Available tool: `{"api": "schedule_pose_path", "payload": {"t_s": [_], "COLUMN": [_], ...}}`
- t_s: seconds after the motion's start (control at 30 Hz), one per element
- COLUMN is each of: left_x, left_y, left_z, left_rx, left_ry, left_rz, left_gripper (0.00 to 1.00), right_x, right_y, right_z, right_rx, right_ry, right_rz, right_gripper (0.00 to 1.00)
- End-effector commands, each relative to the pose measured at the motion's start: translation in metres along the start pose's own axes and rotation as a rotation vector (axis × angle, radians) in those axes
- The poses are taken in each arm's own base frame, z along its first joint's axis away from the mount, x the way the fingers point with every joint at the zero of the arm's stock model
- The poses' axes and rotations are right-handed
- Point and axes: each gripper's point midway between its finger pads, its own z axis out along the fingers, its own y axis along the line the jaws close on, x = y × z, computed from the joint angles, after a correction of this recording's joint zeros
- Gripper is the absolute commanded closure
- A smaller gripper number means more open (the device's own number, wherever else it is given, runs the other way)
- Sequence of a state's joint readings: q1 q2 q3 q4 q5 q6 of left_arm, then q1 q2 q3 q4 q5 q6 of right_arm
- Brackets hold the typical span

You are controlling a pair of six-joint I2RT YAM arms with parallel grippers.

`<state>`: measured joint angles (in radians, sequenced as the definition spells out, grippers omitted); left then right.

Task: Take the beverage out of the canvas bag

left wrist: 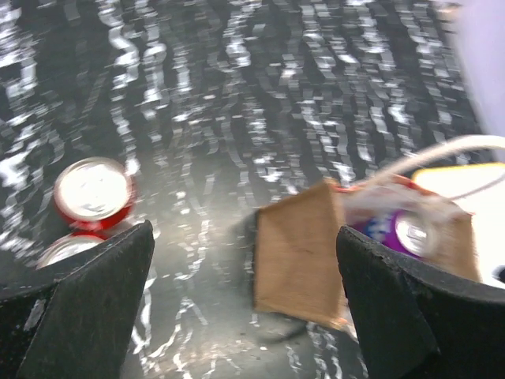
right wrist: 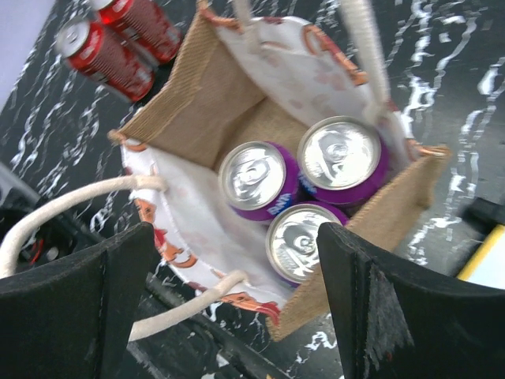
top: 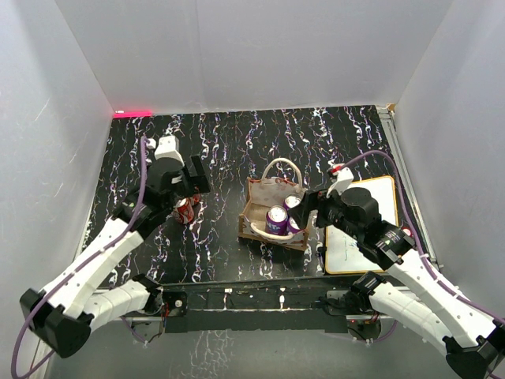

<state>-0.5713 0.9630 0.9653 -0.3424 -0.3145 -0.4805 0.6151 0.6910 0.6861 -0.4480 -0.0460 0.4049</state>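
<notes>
Between and below the right fingers (right wrist: pixel 394 316), which stand wide apart and hold nothing, the bag (right wrist: pixel 213 95) sits on the tabletop (right wrist: pixel 458 47) with its mouth up. Three purple cans (right wrist: pixel 256 178) stand upright inside, crowded toward the right-hand finger. The left fingers (left wrist: pixel 79 308) are likewise spread and empty. Two red cans (left wrist: pixel 93 192) stand by their left-hand finger, and the bag lies nearer the right-hand one.

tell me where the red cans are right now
In the top view the two red cans stand side by side on the table, just left of the canvas bag and outside it.
</notes>
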Motion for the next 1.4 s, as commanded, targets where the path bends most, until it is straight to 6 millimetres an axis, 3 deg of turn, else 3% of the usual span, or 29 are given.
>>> {"api": "schedule_pose_path", "payload": {"t_s": [0.0,0.2,0.43,0.57,0.7,0.83,1.03,1.2,1.37], "left_x": [-0.019,0.008,0.033,0.055,0.085,0.114,0.148,0.145,0.138], "left_y": [-0.07,-0.107,-0.149,-0.179,-0.198,-0.203,-0.19,-0.179,-0.182], "left_z": [-0.015,-0.005,-0.006,-0.015,-0.017,-0.014,0.003,0.013,0.008], "left_rx": [0.373,0.563,0.724,0.791,0.776,0.713,0.54,0.465,0.508], "left_ry": [-0.014,0.123,0.196,0.224,0.267,0.304,0.357,0.345,0.309], "left_rz": [0.043,0.032,0.024,0.125,0.267,0.415,0.632,0.723,0.75], "left_gripper": [0.03,0.03,0.03,0.03,0.03,0.03,0.05,0.19,0.23], "right_x": [0.001,0.028,0.058,0.077,0.09,0.094,0.092,0.087,0.083], "right_y": [0.039,0.063,0.057,0.051,0.043,0.038,0.036,0.036,0.035], "right_z": [-0.002,-0.009,-0.012,-0.01,-0.006,-0.002,-0.001,-0.004,-0.007], "right_rx": [-0.228,-0.385,-0.383,-0.368,-0.331,-0.303,-0.287,-0.279,-0.269], "right_ry": [0.024,0.146,0.215,0.247,0.265,0.277,0.277,0.258,0.235], "right_rz": [-0.045,0.009,0.104,0.163,0.19,0.198,0.195,0.194,0.199], "right_gripper": [0.16,0.28,0.42,0.46,0.47,0.48,0.48,0.48,0.48]}}
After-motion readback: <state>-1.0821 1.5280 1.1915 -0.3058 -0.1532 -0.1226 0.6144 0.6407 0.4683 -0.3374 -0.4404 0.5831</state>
